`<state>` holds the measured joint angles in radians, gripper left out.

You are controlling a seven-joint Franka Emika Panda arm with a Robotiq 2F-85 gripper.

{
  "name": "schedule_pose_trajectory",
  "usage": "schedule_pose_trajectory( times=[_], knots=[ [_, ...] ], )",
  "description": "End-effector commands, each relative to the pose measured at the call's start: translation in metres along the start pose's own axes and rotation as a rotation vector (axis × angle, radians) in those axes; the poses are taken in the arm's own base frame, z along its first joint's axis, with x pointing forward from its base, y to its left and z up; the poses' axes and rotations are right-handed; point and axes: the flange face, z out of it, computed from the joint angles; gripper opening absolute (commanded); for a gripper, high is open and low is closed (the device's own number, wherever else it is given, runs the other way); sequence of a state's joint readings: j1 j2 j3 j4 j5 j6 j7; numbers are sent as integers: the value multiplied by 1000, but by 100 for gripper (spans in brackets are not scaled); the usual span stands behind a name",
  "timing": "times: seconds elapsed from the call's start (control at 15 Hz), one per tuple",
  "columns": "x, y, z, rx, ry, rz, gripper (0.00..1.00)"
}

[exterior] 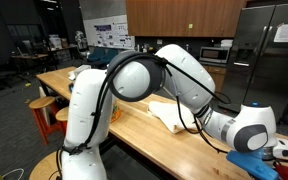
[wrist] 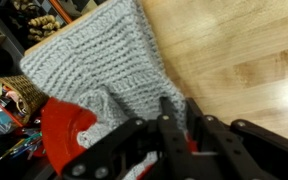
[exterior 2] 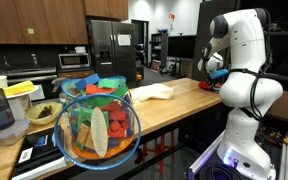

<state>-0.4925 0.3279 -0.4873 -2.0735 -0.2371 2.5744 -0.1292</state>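
My hand (wrist: 179,112) is clamped on the near edge of the grey knit (wrist: 99,60), with a fold of the wool pinched between the fingers. The knit spreads out ahead of the hand, lying on the wooden tabletop (wrist: 249,50). A red piece (wrist: 62,130) sits just beside the hand, touching the knit. In an exterior view, a cream cloth (exterior 2: 152,92) lies well apart from the hand.

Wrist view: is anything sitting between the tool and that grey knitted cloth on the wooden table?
Nothing visible does. The tool is at the bunched near edge of the grey knitted cloth, its black fingers against the wool. A red piece lies beside the cloth, not between them.
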Motion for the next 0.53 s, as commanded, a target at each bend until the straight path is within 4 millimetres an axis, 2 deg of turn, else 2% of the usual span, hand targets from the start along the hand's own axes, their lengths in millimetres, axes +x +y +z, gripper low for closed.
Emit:
schedule_pose_trajectory(
  times=[0.0,0.2,0.47],
  knots=[
    [4,8,-3,8,12,21,0],
    [9,13,-9,13,18,37,1],
    [26,30,-41,68,31,93,1]
  ],
)
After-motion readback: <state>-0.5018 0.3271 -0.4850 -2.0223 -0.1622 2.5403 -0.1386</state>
